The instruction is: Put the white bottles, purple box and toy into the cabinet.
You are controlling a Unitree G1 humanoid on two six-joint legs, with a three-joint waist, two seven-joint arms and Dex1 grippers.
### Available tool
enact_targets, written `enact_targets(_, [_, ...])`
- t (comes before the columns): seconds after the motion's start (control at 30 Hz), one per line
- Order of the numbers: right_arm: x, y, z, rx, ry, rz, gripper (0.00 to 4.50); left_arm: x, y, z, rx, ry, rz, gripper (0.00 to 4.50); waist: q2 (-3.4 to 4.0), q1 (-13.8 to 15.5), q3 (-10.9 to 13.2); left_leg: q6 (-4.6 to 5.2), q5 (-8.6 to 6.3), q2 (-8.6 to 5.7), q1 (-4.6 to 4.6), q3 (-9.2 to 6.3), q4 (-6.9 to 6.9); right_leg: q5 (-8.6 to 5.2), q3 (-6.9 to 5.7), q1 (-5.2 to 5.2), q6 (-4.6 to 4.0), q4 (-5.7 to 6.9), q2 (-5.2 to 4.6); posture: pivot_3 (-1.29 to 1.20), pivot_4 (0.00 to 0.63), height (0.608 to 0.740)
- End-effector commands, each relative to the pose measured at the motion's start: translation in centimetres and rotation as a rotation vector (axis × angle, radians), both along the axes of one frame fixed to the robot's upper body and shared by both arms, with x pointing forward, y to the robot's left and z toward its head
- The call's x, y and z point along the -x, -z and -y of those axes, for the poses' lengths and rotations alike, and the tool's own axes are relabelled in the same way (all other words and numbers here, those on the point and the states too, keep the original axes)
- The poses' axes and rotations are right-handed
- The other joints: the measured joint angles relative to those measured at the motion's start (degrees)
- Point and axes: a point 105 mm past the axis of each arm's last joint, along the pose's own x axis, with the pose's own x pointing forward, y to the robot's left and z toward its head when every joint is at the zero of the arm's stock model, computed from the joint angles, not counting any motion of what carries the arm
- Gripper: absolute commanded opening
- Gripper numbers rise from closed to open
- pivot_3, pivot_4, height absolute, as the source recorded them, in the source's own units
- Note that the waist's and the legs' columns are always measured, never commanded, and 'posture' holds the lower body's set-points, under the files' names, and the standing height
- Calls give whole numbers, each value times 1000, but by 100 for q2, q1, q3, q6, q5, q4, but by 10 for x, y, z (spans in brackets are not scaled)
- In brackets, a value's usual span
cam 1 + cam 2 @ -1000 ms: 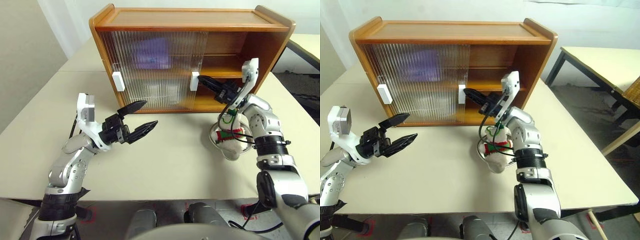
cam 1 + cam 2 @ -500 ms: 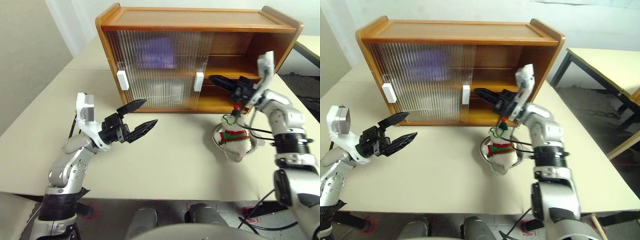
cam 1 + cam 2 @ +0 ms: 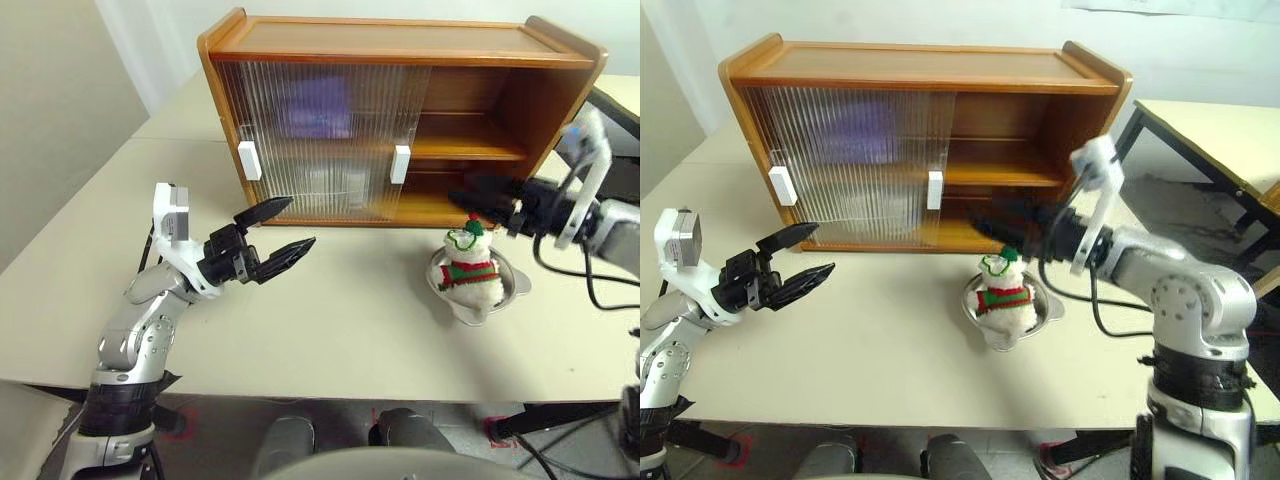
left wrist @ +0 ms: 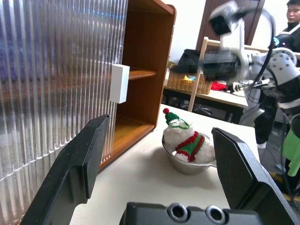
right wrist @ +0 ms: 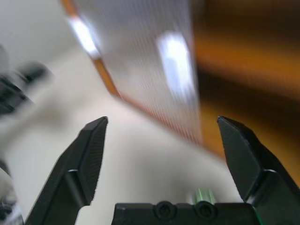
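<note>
Purple box (image 3: 315, 105) blurred behind ribbed door (image 3: 300, 140)

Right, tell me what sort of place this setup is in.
Probably an indoor lab or workroom set up for robot trials: a wooden cabinet stands on a plain pale table, more such tables stand beyond, and a person is by cluttered tables behind.

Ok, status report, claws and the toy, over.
Both claws open and empty: left claw over the table, right claw just above the toy. Toy sits in metal bowl. Cabinet right side open, path clear.
</note>
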Motion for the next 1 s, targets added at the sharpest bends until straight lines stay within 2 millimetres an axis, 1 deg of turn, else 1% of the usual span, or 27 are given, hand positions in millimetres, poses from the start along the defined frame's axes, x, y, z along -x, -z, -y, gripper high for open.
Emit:
enact_targets(0.03, [9,8,0,115,61,-74,4483,1,4,0,-32,8,0,4500,1,-39,-1,1,-1,1,0,1,-3,0,0,-5,1,1,1,-70,0,740])
enact_targets(0.07, [10,6,-2,110,61,-69,4483,1,4,1,-35,10,0,4500,0,-60,-1,2,-3,3,0,2,-4,0,-1,-5,2,1,4,-70,0,740])
enact_targets(0.27, [21,20,16,277,136,-196,4483,1,6,1,-42,19,0,4500,4,-86,-4,9,-9,3,-20,-2,-9,-7,1,-27,13,-1,7,-75,0,740])
enact_targets(0.37, [31,29,31,378,175,-299,4483,0,6,-1,-43,16,4,4500,12,-68,-13,10,-10,0,-67,-4,-5,-6,1,-66,21,0,3,-70,0,740])
enact_targets(0.43, [35,35,35,407,179,-344,4483,0,5,-2,-42,14,6,4500,13,-67,-14,9,-9,2,-88,-7,-4,-4,1,-86,25,0,4,-72,0,740])
enact_targets(0.47, [37,38,36,415,179,-355,4483,0,5,-2,-42,14,6,4500,13,-67,-14,10,-9,2,-93,-6,-4,1,0,-93,33,1,5,-72,0,740])
enact_targets(0.53, [40,48,37,450,183,-389,4483,0,6,-1,-42,16,5,4500,14,-69,-15,10,-10,2,-94,-5,-5,23,0,-95,77,1,7,-75,0,740])
enact_targets(0.57, [41,52,38,467,185,-404,4483,1,6,-1,-42,18,5,4500,14,-69,-15,11,-10,2,-94,-5,-6,23,0,-95,81,1,9,-74,0,740])
enact_targets(0.77, [41,64,35,490,186,-434,4483,0,6,-1,-44,20,8,4500,22,-77,-20,12,-10,3,-93,-4,-1,23,2,-95,81,2,9,-67,0,740])
enact_targets(0.87, [33,69,35,484,222,-424,4483,1,8,-1,-53,19,3,4500,22,-80,-23,12,-10,6,-92,-5,1,16,2,-94,65,2,9,-67,0,740])
enact_targets(0.93, [29,71,35,478,240,-420,4483,1,9,-1,-58,20,2,4500,27,-82,-26,13,-10,7,-91,-5,2,20,2,-95,69,3,10,-67,0,740])
enact_targets(1.0, [30,74,33,479,230,-433,4483,1,9,-1,-57,20,5,4500,35,-82,-31,13,-10,7,-92,-6,2,32,3,-96,88,3,9,-67,0,740])
